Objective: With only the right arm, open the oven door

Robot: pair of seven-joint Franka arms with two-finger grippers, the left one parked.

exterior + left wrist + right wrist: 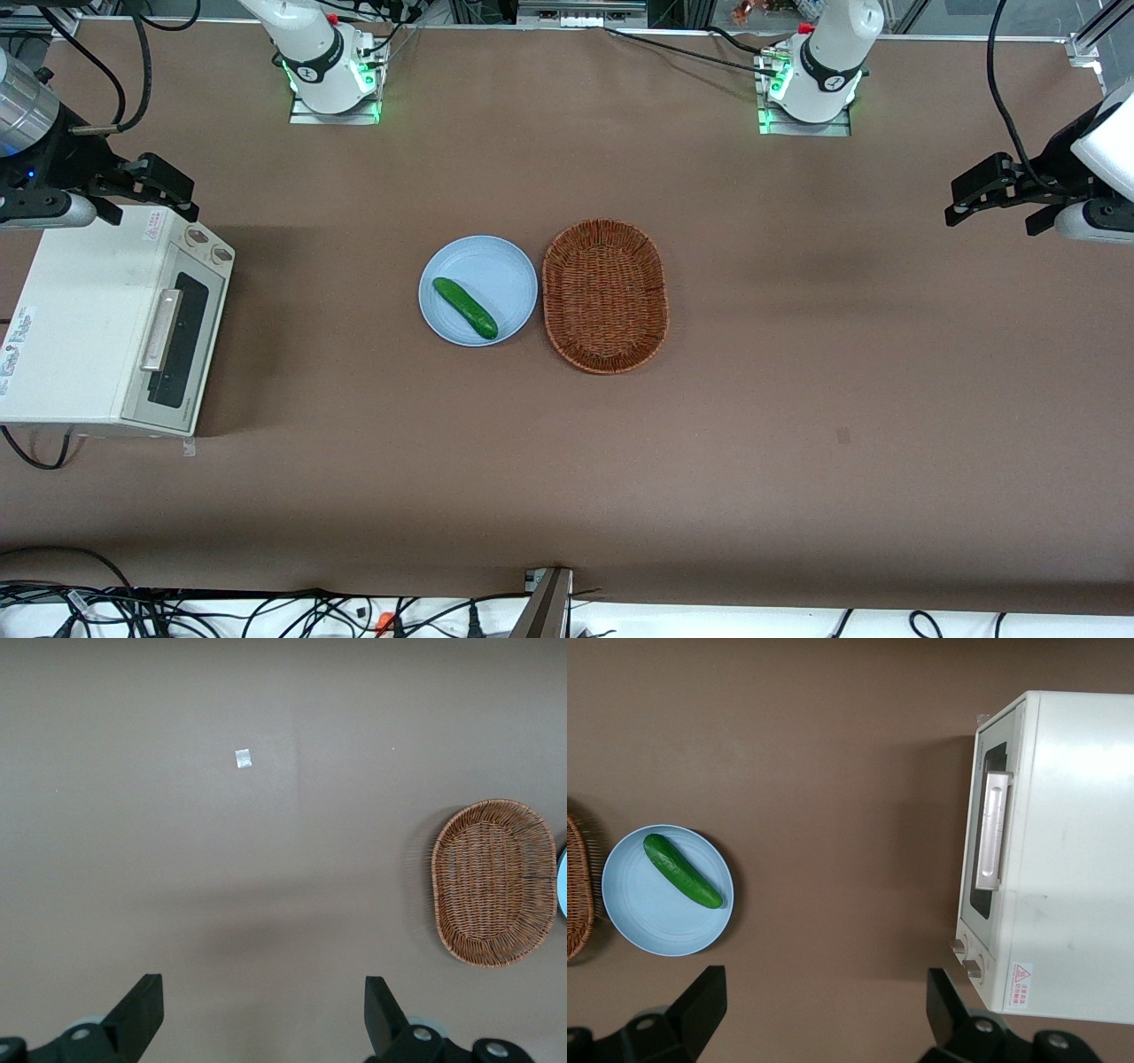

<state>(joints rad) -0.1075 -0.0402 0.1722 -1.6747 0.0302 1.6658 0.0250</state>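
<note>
The cream-white toaster oven stands toward the working arm's end of the table. Its oven door (180, 346) faces the table's middle and is shut, with a dark glass window and a long silver bar handle (161, 330). The door (983, 870) and handle (996, 829) also show in the right wrist view. The right arm's black gripper (164, 188) hovers open and empty above the oven's corner by the two knobs (209, 245), farther from the front camera than the handle. In the right wrist view the gripper (824, 1010) shows bare table between its fingers (702, 999).
A light blue plate (505, 266) holding a green cucumber (464, 307) sits at mid-table, beside a brown wicker basket (604, 295). The plate (647, 912) and cucumber (682, 871) show in the right wrist view. The basket (493, 881) shows in the left wrist view. Cables lie along the table's near edge.
</note>
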